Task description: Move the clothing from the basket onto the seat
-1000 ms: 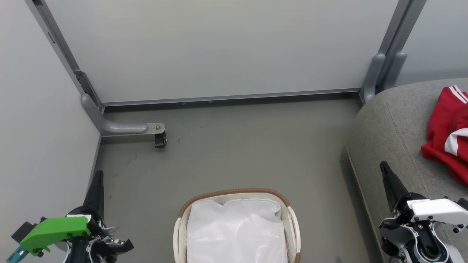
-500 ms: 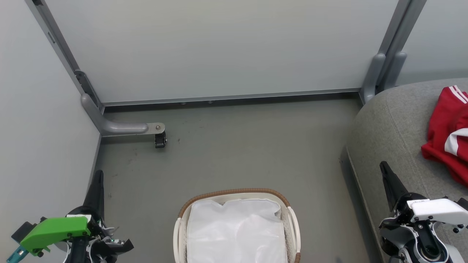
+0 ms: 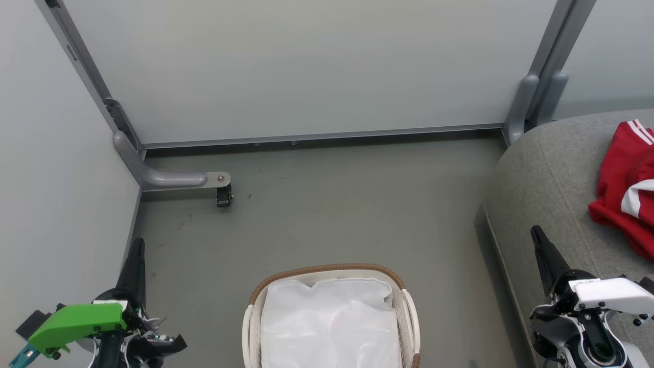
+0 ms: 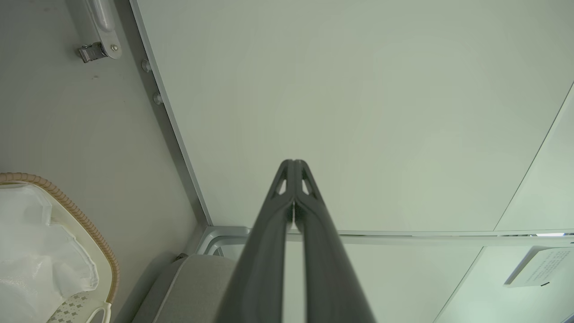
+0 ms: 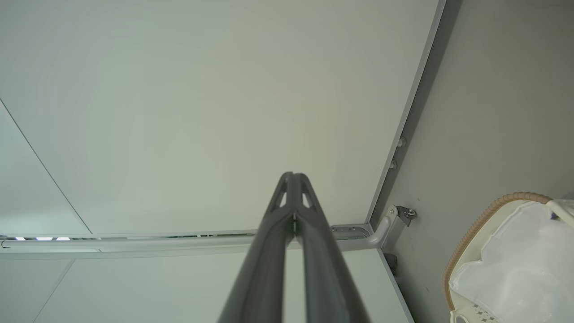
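Lying crumpled on the seat (image 3: 546, 174), the red and white clothing (image 3: 626, 189) is ahead of the right gripper (image 3: 536, 235) and out to its right, well apart from the fingertips. That gripper hangs over the seat's near edge with its two dark fingers pressed together and nothing between them; the right wrist view shows the tips (image 5: 292, 176) meeting. The basket (image 3: 327, 269) stands on the floor (image 3: 327, 214) between the two grippers, to the right gripper's left and a little behind its tips. The left gripper (image 3: 137, 245) is also closed and empty, its fingers touching at the tips in its own wrist view (image 4: 293, 163), with the basket's woven rim (image 4: 80, 220) off to one side.

The clothing is cut off by the right edge of the head view, so its full outline cannot be made out. The basket's near half is cut off by the bottom edge, and inside it only the white liner (image 3: 327, 322) is visible.

Compared with a second ago, nothing has shifted: clothing, basket and both grippers sit where they were, and both pairs of fingers have stayed closed.
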Motion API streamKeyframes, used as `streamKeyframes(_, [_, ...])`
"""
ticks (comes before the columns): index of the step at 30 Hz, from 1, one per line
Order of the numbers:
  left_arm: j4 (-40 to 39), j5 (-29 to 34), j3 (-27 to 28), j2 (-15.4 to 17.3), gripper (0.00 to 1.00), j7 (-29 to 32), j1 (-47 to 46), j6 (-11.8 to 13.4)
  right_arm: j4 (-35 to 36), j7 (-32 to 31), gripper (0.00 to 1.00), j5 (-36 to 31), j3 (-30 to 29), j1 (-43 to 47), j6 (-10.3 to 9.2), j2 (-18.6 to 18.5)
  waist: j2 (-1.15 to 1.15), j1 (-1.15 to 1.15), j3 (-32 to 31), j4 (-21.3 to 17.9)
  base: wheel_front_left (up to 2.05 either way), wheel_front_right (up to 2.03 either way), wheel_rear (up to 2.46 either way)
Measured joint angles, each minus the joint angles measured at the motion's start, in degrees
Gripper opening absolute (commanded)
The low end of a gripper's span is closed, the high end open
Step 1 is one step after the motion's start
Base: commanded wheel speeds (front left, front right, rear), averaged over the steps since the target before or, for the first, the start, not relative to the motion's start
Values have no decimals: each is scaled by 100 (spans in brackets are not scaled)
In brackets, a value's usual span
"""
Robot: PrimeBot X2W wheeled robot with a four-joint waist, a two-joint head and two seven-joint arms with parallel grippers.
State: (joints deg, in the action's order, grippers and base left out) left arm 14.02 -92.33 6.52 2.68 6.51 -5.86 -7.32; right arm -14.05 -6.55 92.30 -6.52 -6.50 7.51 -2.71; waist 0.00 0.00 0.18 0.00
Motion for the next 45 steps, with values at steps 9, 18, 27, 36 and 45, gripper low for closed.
streamKeyframes(9, [-1, 0, 0, 0, 0, 0, 0, 0, 0, 0, 0, 0, 0, 0, 0, 0, 0, 0, 0, 0, 0, 0, 0])
streamKeyframes(18, [-1, 0, 0, 0, 0, -1, 0, -4, 0, 0, 0, 0, 0, 0, 0, 0, 0, 0, 0, 0, 0, 0, 0])
streamKeyframes(27, [-1, 0, 0, 0, 0, 0, 0, -4, 1, 0, 0, 0, 1, 0, 0, 0, 0, 0, 0, 0, 0, 0, 0])
streamKeyframes(36, [-1, 0, 0, 0, 0, 0, 0, -4, 1, 0, 0, 0, 1, 0, 0, 0, 0, 0, 0, 0, 0, 0, 0])
streamKeyframes(45, [-1, 0, 0, 0, 0, 0, 0, -4, 1, -1, 0, 0, 1, 0, 0, 0, 0, 0, 0, 0, 0, 0, 0])
